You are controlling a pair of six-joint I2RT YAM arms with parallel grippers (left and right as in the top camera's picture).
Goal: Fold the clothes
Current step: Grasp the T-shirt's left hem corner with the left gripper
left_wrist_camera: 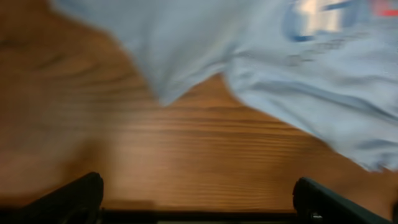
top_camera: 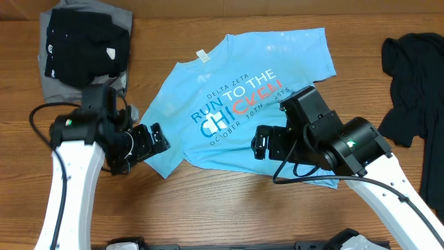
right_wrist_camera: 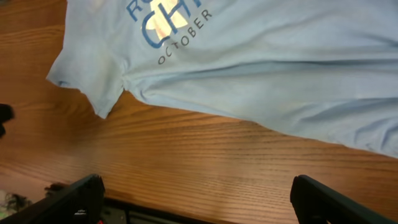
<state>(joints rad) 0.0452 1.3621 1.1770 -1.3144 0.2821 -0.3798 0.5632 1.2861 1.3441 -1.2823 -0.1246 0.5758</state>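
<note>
Light-blue T-shirt (top_camera: 243, 104) spread on table (top_camera: 208, 208); L+R jaws open, empty. Only overhead shows black garments (top_camera: 83, 42).

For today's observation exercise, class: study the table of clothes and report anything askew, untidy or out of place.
The light-blue T-shirt lies flat but skewed, diagonal to the table edge. At right, a black garment sits crumpled, unlike the folded black piece on the grey garment at top left.
</note>
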